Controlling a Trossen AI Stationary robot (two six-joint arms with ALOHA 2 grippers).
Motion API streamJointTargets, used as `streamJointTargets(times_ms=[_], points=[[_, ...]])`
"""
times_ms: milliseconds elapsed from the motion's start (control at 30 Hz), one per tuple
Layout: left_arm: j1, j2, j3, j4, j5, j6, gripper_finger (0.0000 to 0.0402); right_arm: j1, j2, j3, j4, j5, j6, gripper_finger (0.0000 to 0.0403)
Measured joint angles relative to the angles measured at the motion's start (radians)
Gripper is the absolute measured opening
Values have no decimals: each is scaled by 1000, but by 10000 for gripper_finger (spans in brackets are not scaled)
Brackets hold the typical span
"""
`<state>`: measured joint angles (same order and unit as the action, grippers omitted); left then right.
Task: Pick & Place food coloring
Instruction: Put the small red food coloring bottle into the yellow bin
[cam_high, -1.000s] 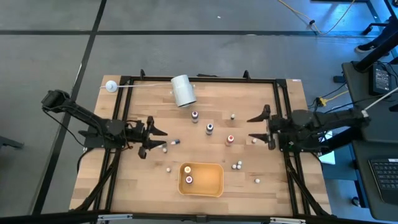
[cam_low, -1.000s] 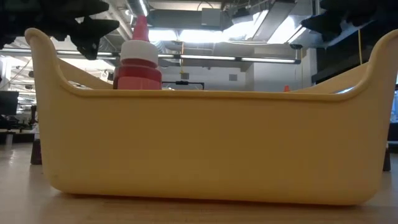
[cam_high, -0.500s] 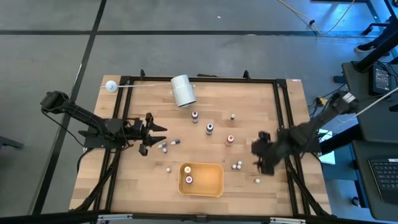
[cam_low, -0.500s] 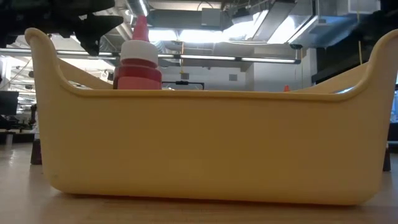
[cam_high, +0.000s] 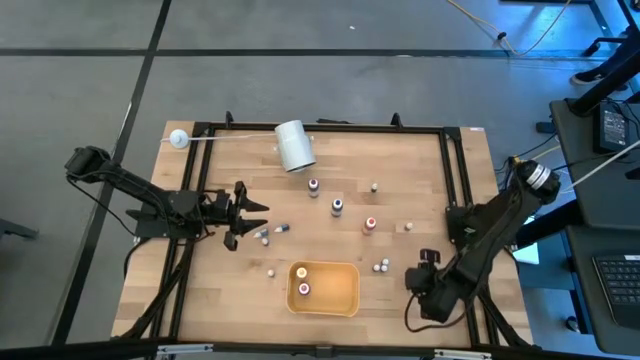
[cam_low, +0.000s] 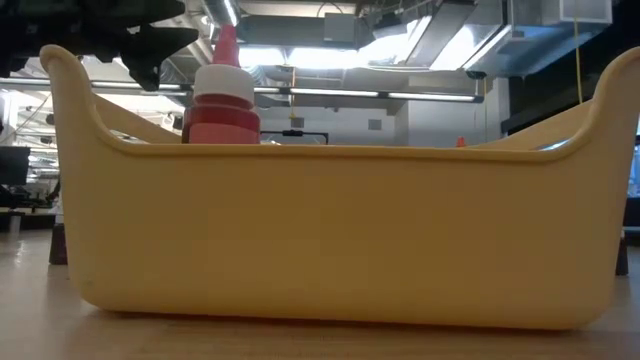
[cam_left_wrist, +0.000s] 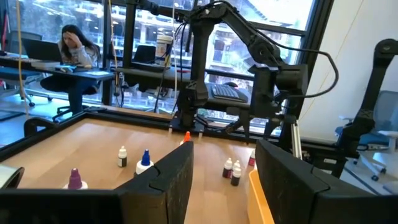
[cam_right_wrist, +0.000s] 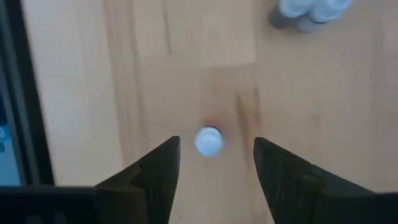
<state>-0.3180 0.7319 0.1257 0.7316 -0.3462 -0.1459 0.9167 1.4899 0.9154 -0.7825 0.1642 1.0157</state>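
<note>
Right claw (cam_right_wrist: 211, 163) open above white-capped bottle (cam_right_wrist: 208, 141) (body hidden), surroundings blurred

Yellow bin (cam_low: 340, 230) wall hides the red-capped bottle (cam_low: 222, 100) body in low view. White-capped bottle (cam_right_wrist: 209, 141) between the right gripper (cam_right_wrist: 211, 163) fingers is blurred; label unreadable.

Layout of the table, bottles, tray and both arms

We see the tray (cam_high: 324, 287) near the front middle of the table (cam_high: 330, 160), with two bottles (cam_high: 304, 289) standing in its left part; more bottles (cam_high: 337, 206) stand spread behind the tray toward the middle, a pair (cam_high: 382, 266) just right of it, and the roll (cam_high: 294, 145) lies at the back edge; the left gripper (cam_high: 256, 222) is left of the middle, near two small bottles (cam_high: 272, 232), and the right gripper (cam_right_wrist: 211, 163) is over the front right, above a single bottle (cam_right_wrist: 208, 140) between its fingers
</note>
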Motion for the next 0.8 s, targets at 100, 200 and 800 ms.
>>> streamJointTargets(times_ms=[100, 200, 800], points=[[0, 0, 0, -2, 0, 0, 166, 4, 30, 0, 17, 0, -1, 203], [0, 0, 0, -2, 0, 0, 165, 4, 63, 0, 11, 0, -5, 203], [0, 0, 0, -3, 0, 3, 168, 3, 136, 0, 31, -24, -34, 102]])
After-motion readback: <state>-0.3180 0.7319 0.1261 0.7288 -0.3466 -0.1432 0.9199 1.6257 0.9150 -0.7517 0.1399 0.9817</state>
